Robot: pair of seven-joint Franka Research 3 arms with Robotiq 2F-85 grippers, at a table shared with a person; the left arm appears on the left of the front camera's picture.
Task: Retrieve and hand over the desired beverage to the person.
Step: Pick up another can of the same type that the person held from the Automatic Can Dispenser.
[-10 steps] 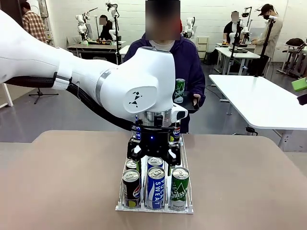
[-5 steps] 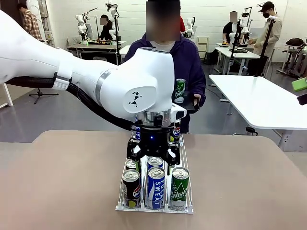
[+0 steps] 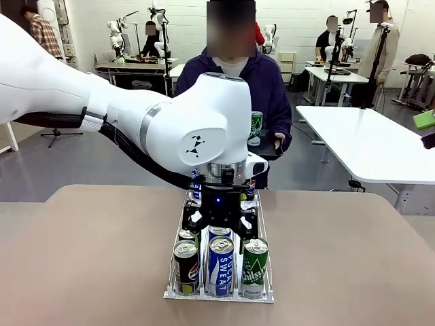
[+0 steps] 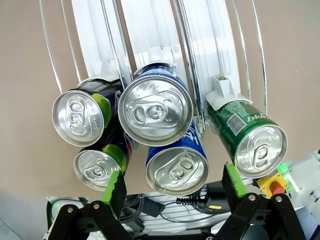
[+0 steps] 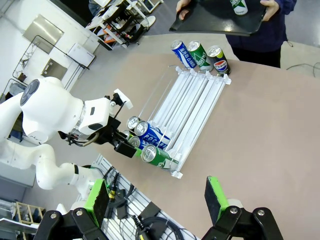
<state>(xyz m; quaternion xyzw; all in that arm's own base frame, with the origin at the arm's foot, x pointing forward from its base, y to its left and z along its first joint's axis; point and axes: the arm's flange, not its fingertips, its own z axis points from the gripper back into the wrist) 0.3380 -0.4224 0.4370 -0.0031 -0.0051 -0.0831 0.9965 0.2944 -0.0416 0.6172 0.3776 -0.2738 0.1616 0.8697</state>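
**Left gripper** [image 3: 219,231]: the jaws stand fully apart and hold nothing. The gripper points straight down over the near end of the rack [image 3: 217,297], which stands on the table [image 3: 81,258]. In the left wrist view the gripper [image 4: 174,184] lines up with the middle lane. Its green pads [image 4: 116,187] stand on either side of the front blue can [image 4: 177,170], above its top. No contact with any can is visible.

**Right gripper** [image 5: 157,197]: the jaws stand fully apart and are empty. The gripper hangs high above the table, well apart from the rack [image 5: 195,107].

**Rack:** three lanes run from the robot's side to the person's side.
- Near end, front row, left to right in the front view: black can [image 3: 185,267], front blue can [image 3: 221,265], green can [image 3: 254,267].
- Second row: a rear blue can [image 4: 155,110] and a rear black can [image 4: 80,117] stand directly behind the front ones in their lanes.
- Far end, in the right wrist view: three far cans [image 5: 197,52], one blue, one green and one black, one per lane.

**Person** [image 3: 268,88]: stands at the far edge of the table, in line with the rack, and grips a black tray [image 3: 272,151] with a hand [image 5: 184,5] at each side. One tray can [image 3: 255,128], green, stands upright on the tray.
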